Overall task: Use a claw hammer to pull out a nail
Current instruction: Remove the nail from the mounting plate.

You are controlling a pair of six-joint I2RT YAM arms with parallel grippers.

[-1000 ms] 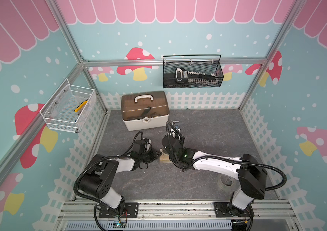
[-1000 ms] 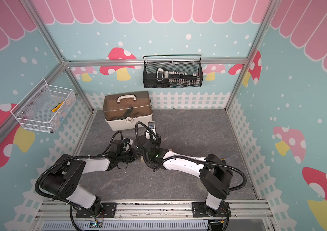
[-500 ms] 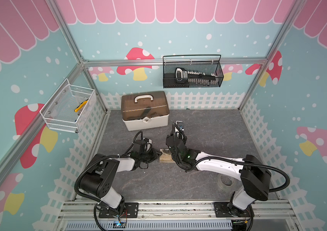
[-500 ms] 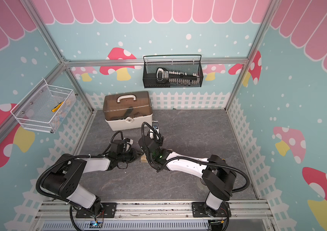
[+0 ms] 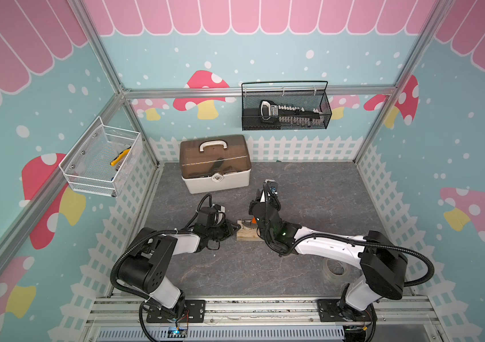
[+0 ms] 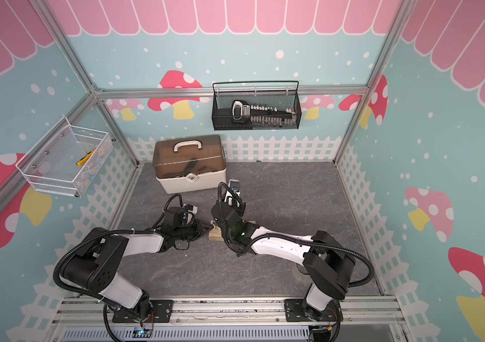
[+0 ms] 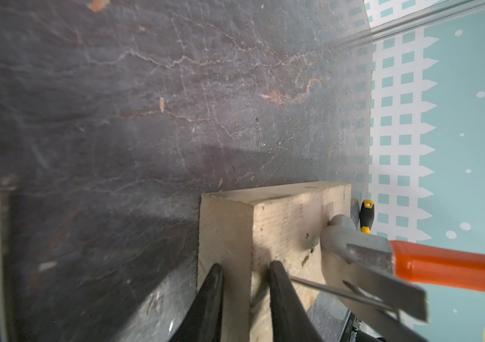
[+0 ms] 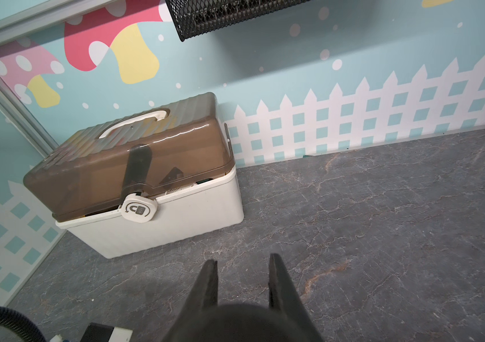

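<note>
Claw hammer [image 7: 354, 251] touches wood block [image 7: 282, 213] on grey marbled floor [image 7: 146, 103], mushroom-print walls [image 5: 279, 59].

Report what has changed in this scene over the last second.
The right arm swung slightly to the right, wrist included, with the right gripper staying shut on the claw hammer. Nothing was newly grasped or released. The left gripper stays partly open at the wooden block, which looks unmoved. The toolbox and tape roll are where they were.
</note>
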